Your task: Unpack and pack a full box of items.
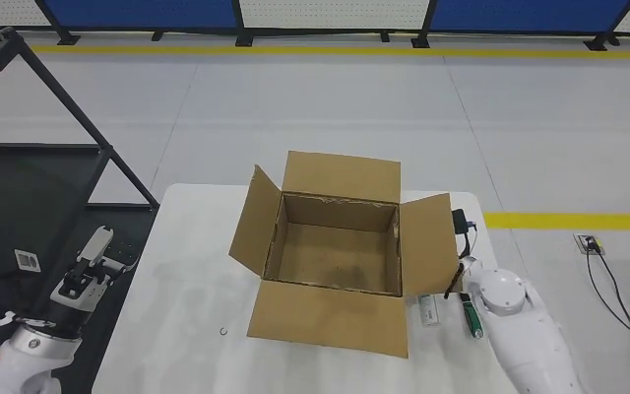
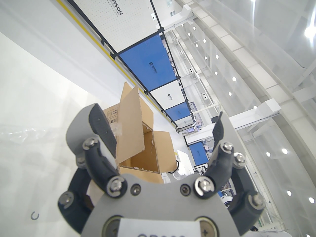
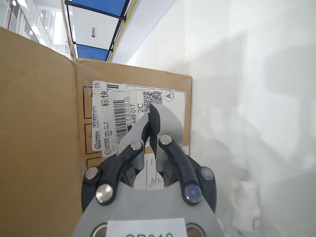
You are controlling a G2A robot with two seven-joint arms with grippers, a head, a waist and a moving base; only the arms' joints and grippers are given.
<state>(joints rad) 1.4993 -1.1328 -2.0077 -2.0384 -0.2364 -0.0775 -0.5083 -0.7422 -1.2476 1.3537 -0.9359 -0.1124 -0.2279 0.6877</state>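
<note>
An open cardboard box (image 1: 335, 258) stands mid-table with all flaps spread, and its inside looks bare. My left gripper (image 2: 160, 129) is open with nothing between its fingers; it hangs off the table's left edge (image 1: 98, 238), facing the box (image 2: 138, 136). My right gripper (image 3: 153, 110) is shut with nothing visible in it. Its tips sit close to the labelled side wall of the box (image 3: 138, 104), below the right flap (image 1: 452, 286).
Right of the box lie a green and black pen-like item (image 1: 472, 317) and a small white pack (image 1: 426, 311). A tiny ring (image 1: 224, 331) lies on the white table (image 1: 197, 295). A dark frame (image 1: 59, 177) stands at the left.
</note>
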